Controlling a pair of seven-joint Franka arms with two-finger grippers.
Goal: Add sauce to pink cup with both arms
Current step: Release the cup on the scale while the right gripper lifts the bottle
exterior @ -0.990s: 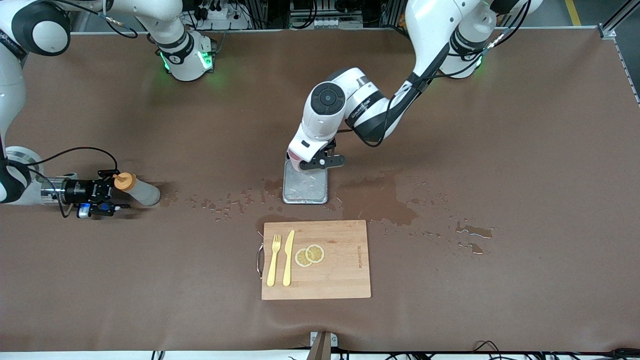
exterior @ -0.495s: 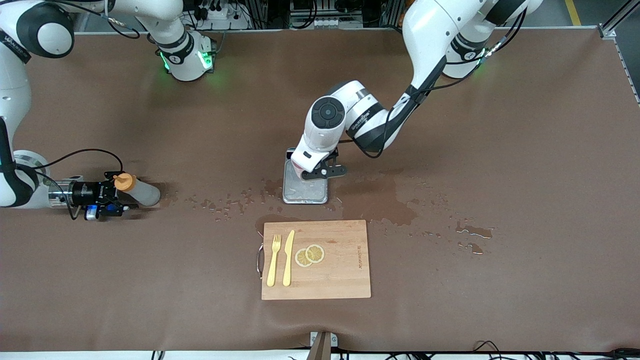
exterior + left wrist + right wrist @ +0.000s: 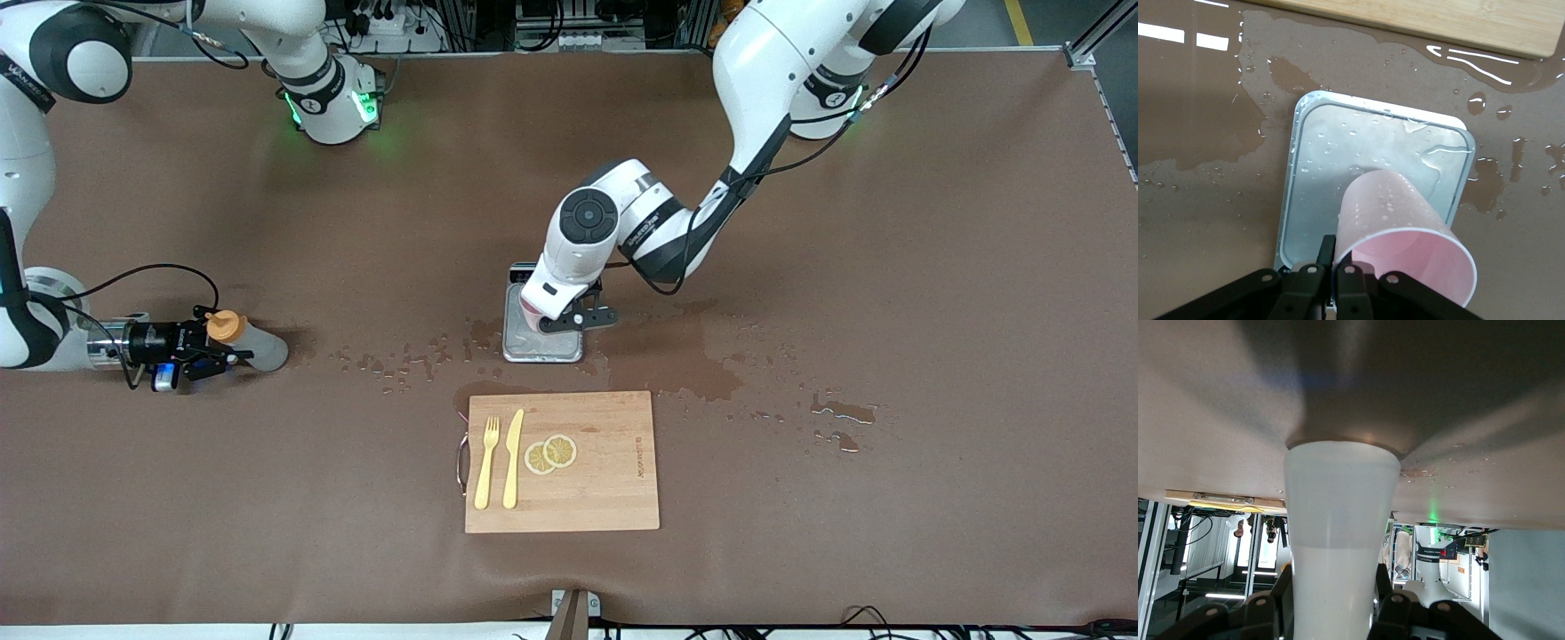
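Note:
The sauce [image 3: 262,348], a translucent bottle with an orange cap, stands on the brown table near the right arm's end. My right gripper [image 3: 224,342] comes in level from the side. Its fingers are on both sides of the bottle [image 3: 1338,520] just under the cap. The pink cup [image 3: 1405,247] stands upright on the steel scale [image 3: 1358,153] at mid-table. My left gripper [image 3: 1336,260] is shut on its rim, one finger inside and one outside. In the front view the left gripper [image 3: 569,320] hides most of the cup [image 3: 531,311].
A wooden cutting board [image 3: 605,498] lies nearer the front camera than the scale, with a yellow fork [image 3: 485,462], a yellow knife [image 3: 513,458] and two lemon slices [image 3: 550,453] on it. Wet patches and droplets [image 3: 685,356] spread over the table around the scale.
My right gripper has partly closed its fingers around the sauce bottle. My left arm has carried the pink cup a little way along the scale toward the front camera.

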